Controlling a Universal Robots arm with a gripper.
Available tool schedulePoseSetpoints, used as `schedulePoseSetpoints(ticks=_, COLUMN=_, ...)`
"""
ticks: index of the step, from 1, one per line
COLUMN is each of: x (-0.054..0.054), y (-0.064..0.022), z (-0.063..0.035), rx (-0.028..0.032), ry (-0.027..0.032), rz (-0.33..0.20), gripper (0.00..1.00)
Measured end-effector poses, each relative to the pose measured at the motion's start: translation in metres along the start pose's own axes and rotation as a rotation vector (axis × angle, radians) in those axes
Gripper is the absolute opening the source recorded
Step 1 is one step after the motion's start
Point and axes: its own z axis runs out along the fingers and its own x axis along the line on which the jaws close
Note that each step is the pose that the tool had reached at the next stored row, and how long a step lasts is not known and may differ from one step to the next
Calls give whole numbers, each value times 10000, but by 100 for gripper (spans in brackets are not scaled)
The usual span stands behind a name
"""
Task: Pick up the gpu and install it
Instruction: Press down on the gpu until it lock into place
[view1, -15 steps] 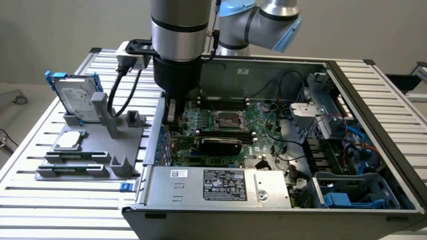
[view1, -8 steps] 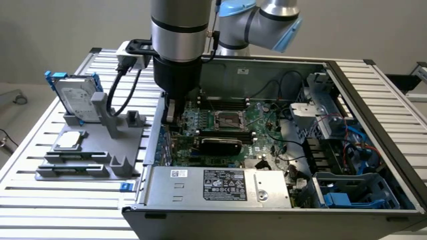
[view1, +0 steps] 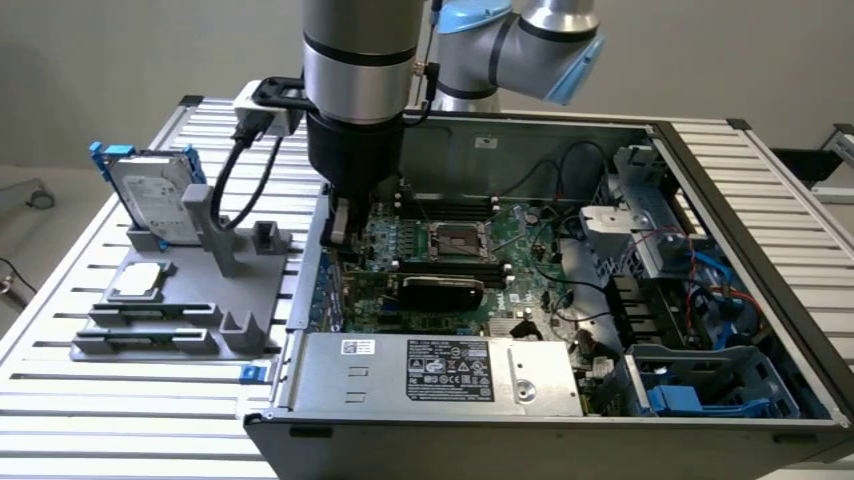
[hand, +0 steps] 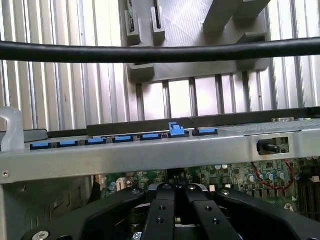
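Resting on surface (view1: 80, 400): grey holder (view1: 174, 310) at the exterior view's left, silver hard drive (view1: 154, 195) in a blue frame standing upright in it.
Arm: reaching down into the open computer case (view1: 747, 300), over the motherboard (view1: 534, 270).
Fingers (hand: 160, 212): pressed together above the motherboard; whether they pinch anything cannot be told.
Gpu (view1: 441, 290): black shroud up, lying across the motherboard just beside the gripper (view1: 340, 235).
Power supply (view1: 441, 370): at the case's near edge.
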Motion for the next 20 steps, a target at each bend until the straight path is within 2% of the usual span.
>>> schedulePoseSetpoints(ticks=20, x=-59, y=7, z=0, rx=-85, ry=-75, rz=790, gripper=11)
